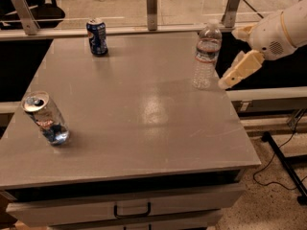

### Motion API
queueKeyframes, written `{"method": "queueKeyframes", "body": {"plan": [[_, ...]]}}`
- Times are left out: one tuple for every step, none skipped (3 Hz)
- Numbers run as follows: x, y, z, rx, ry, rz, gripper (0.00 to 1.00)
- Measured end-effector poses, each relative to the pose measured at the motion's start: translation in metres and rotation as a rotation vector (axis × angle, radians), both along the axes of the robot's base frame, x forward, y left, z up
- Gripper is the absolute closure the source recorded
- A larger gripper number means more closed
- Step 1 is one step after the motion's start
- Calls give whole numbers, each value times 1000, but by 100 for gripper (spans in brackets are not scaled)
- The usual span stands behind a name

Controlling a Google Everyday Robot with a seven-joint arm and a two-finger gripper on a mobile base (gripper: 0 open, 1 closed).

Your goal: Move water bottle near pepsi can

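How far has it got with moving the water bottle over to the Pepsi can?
Nothing looks done yet: the bottle stands upright near the right edge of the table, far from the Pepsi can at the back left. In hand: the gripper hangs just right of the bottle, apparently not holding it. Left: grasp the bottle, carry it across and set it beside the can.
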State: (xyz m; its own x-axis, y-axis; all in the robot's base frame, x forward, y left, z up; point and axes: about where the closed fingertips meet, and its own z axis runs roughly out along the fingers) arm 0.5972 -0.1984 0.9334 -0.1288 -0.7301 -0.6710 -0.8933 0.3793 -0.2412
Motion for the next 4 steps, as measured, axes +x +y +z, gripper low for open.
{"method": "queueKeyframes", "body": {"plan": [[29,11,-5,156,13,-8,0],[45,25,-15,312,76,-15,0],[46,38,-21,427,132,-6,18],[45,42,-12,510,132,18,41]]}}
